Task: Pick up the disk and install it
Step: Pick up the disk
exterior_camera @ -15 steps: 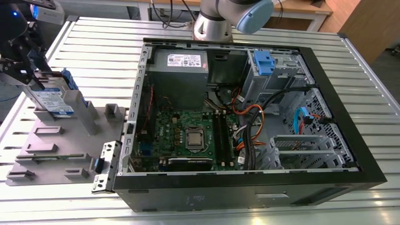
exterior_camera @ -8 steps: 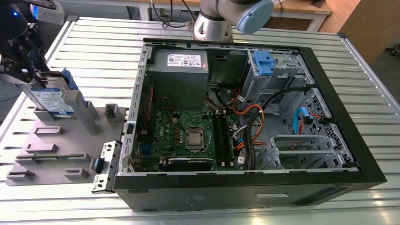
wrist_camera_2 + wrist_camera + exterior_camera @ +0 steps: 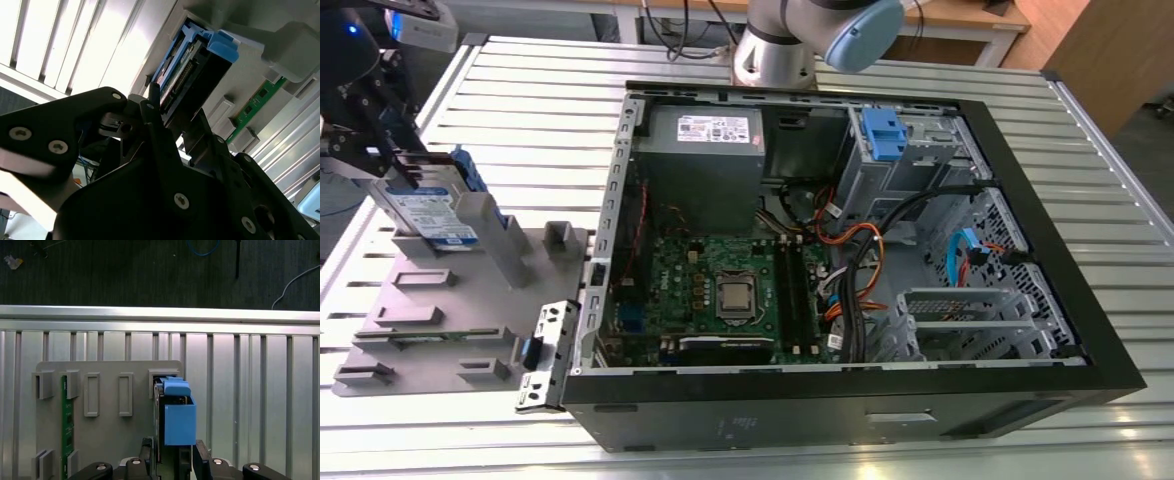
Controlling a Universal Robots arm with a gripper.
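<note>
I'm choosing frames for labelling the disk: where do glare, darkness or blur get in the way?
Second wrist view: the table slats blow out white and the gripper is a dark foreground mass, but the disk is readable. First wrist view: even light, disk sharp. Exterior view: evenly lit and sharp, the disk small at the exterior view's left.

Desk [image 3: 520, 90] carries everything. Computer case [image 3: 787, 415] lies open, mid-desk toward exterior view's right edge. Fixture plate [image 3: 454, 345] flat just beside case, at desk edge on exterior view's left. Disk [image 3: 438, 215] stands on edge in slot at plate's far end, gripper [image 3: 403, 172] right over it. Memory stick [image 3: 66, 425] in another plate slot, apart from disk. Arm base [image 3: 774, 55] behind case, at desk's far edge.
</note>
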